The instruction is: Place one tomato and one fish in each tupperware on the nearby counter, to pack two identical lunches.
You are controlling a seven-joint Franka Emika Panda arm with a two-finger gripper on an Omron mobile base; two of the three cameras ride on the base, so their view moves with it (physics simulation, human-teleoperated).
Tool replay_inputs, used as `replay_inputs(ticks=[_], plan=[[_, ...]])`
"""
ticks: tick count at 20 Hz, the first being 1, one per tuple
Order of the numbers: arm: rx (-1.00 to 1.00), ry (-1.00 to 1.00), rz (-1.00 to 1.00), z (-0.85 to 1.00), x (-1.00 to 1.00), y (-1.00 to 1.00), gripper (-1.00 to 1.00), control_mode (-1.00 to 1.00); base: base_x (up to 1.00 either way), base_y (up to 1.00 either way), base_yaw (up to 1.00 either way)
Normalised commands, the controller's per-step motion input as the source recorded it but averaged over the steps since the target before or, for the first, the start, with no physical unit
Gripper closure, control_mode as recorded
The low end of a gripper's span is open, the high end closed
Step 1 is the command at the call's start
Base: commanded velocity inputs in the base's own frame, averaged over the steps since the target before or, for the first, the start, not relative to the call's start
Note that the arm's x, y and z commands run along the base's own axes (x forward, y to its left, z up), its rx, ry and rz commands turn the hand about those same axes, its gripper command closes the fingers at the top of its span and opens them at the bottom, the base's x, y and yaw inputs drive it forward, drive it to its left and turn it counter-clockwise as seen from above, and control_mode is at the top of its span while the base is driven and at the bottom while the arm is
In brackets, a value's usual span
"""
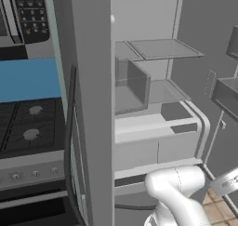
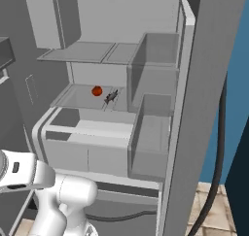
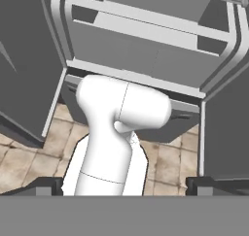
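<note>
A red tomato [image 2: 97, 90] and a small slim fish [image 2: 111, 97] lie side by side on the middle glass shelf [image 2: 73, 100] of an open fridge. In the hand view my gripper [image 3: 129, 187] is open, its dark fingertips [image 3: 44, 185] far apart and nothing between them. It looks from high up down at the fridge's bottom drawers [image 3: 146, 60] and at my own arm. The hand hangs high up in front of the tomato and fish. The tupperware and the counter are out of view.
Both fridge doors [image 1: 90, 104] [image 2: 209, 84] stand open on either side of me, each with a black handle. A black gas stove [image 1: 28, 122] and a microwave [image 1: 28, 11] are to the left. Beige floor tiles [image 3: 29, 152] lie below.
</note>
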Motion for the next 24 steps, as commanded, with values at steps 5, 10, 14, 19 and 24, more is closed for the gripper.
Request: replay_inputs(ticks=[5,10,14,19,24], plan=[[0.0,0.0,0.0,0.0,0.0,0.0,-1.0,1.0,0.45,-0.23,0.16],[0.0,0.0,0.0,0.0,0.0,0.0,-1.0,1.0,0.4,-0.28,0.16],[0.0,0.0,0.0,0.0,0.0,0.0,-1.0,1.0,0.37,-0.28,0.15],[0.0,0.0,0.0,0.0,0.0,0.0,-1.0,1.0,0.46,-0.21,0.14],[0.0,0.0,0.0,0.0,0.0,0.0,-1.0,1.0,0.58,-0.08,0.09]])
